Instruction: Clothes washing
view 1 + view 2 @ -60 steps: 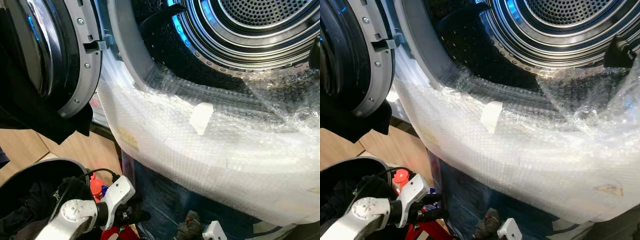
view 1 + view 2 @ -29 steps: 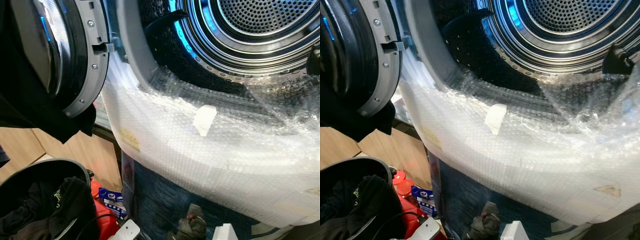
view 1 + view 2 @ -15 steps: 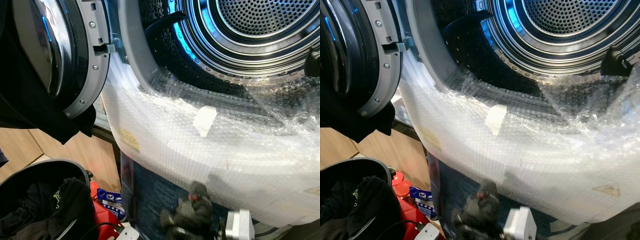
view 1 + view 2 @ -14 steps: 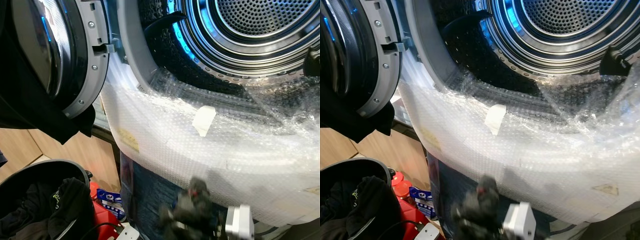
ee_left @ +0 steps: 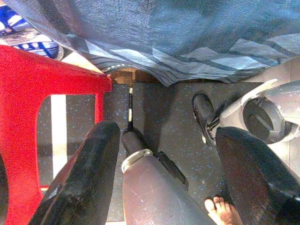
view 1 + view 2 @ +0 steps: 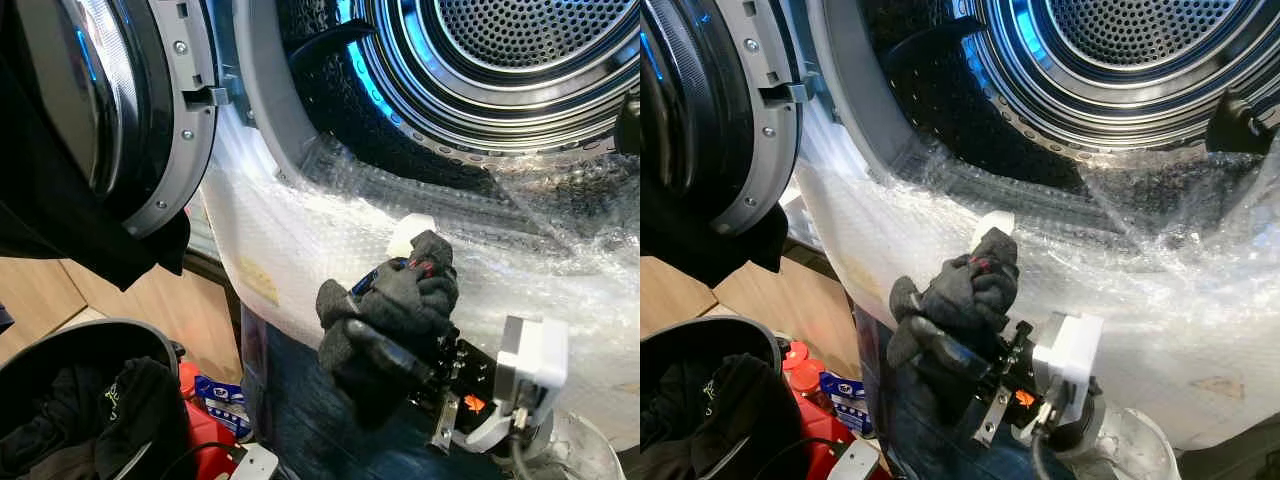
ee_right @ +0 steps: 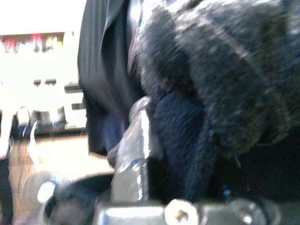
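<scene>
1. One bundled dark sock [image 6: 395,305] is pinched in the right gripper [image 6: 385,345], held just before the bubble wrap [image 6: 560,290] over the washer's front.
2. The left gripper [image 5: 164,187], fingers spread, is seen low near the floor.
3. One drum [image 6: 520,50] lies above and beyond the sock; the right arm is nearer.
4. One basket [image 6: 60,345] of dark clothes is seen lower left.

Right gripper [image 6: 385,330] has risen from low near edge — dark sock bundle [image 6: 400,305] clamped, now against bubble wrap [image 6: 300,235].
</scene>
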